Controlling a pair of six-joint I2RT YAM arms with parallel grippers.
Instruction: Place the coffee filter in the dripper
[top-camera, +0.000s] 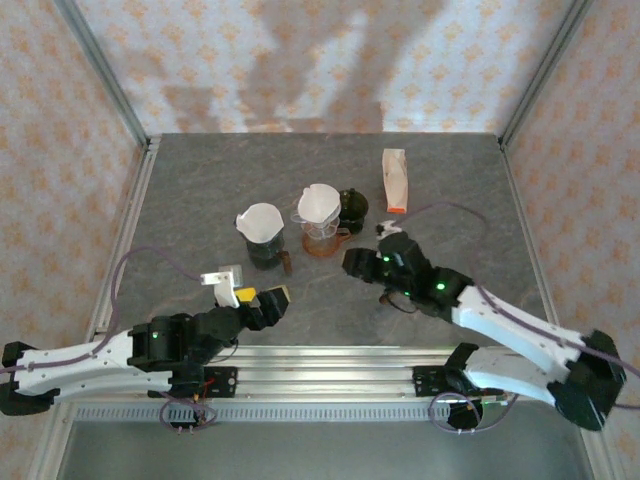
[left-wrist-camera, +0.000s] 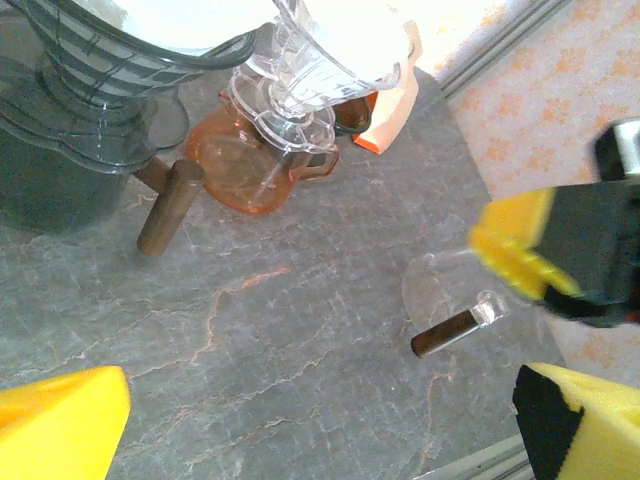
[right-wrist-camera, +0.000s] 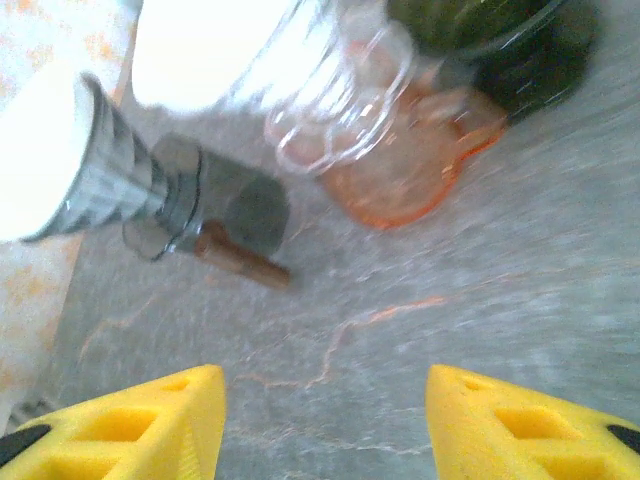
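1. My right tool (top-camera: 352, 262) is released. Its two yellow fingers (right-wrist-camera: 150, 420) stand apart and there is nothing between them.
2. The white paper coffee filter (top-camera: 320, 199) sits inside the clear plastic dripper (right-wrist-camera: 340, 100). The dripper stands right on top of the orange glass jug (top-camera: 322, 242).
3. The filter stands up straight, with its wide mouth up and its point down toward the orange jug.
4. From my right tool, the filter is in front, higher up and a little to the left. My right tool is on the near side of the orange jug, close to it but not touching.
5. My left tool (top-camera: 255, 290) is spread wide and holds nothing. It waits well above the grey worktop (top-camera: 450, 180), to the near left of the orange jug and farther from it than my right tool.
6. A dark grey dripper (top-camera: 262, 225) with its own white paper stands just left of the orange jug.
7. I think the job is not done yet. If I move next, I should pull my right tool straight back from the orange jug so I do not bump the dripper.
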